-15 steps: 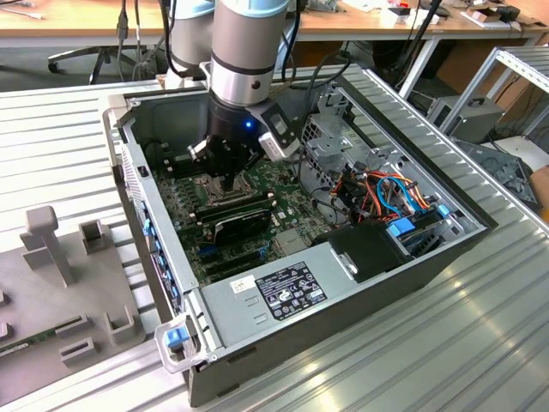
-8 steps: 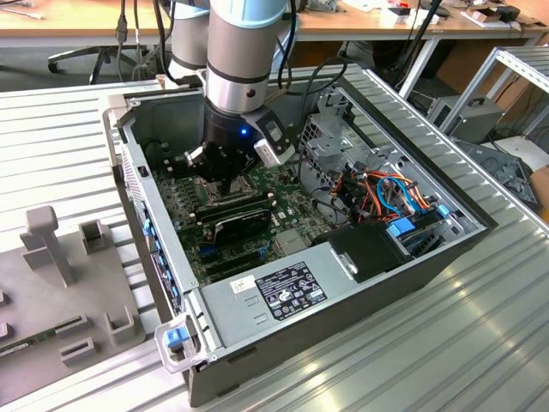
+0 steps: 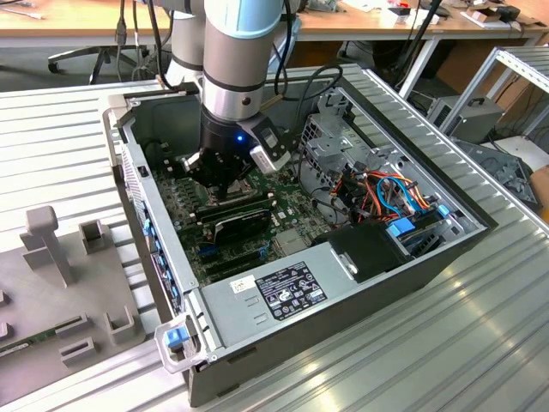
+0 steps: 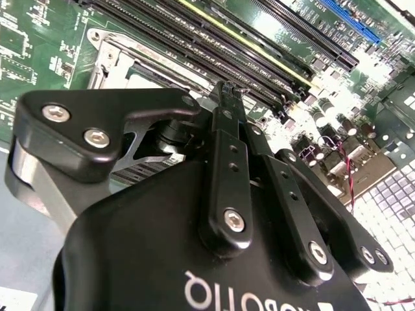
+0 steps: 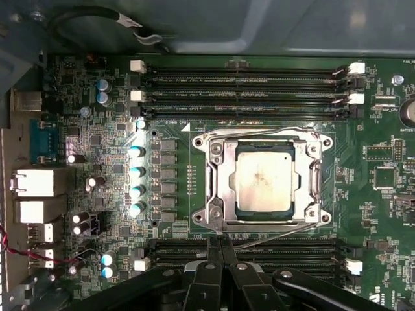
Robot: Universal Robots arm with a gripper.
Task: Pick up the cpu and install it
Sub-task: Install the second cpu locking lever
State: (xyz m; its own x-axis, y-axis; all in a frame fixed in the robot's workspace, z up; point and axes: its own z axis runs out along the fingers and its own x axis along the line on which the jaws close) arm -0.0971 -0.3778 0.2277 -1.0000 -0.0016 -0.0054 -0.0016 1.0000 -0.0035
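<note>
Cpu (image 5: 262, 177) sits flat inside the silver socket (image 5: 214, 182) on the green board (image 5: 97, 162), seated in its frame. The gripper (image 5: 219, 243) hangs just beside the socket's edge, fingers pressed together and pinching nothing, the chip lying straight ahead of its tips.

An open computer case (image 3: 283, 296) lay on a ribbed aluminium table (image 3: 446, 343) in a workshop. At the exterior view's left, a grey fixture plate (image 3: 60, 300) with upright blocks rested on the table. Behind it ran a long wooden desk (image 3: 77, 21), an office chair base (image 3: 86, 56) beneath it. At the exterior view's right stood a metal frame (image 3: 515, 64) and a grey box (image 3: 467, 116).
</note>
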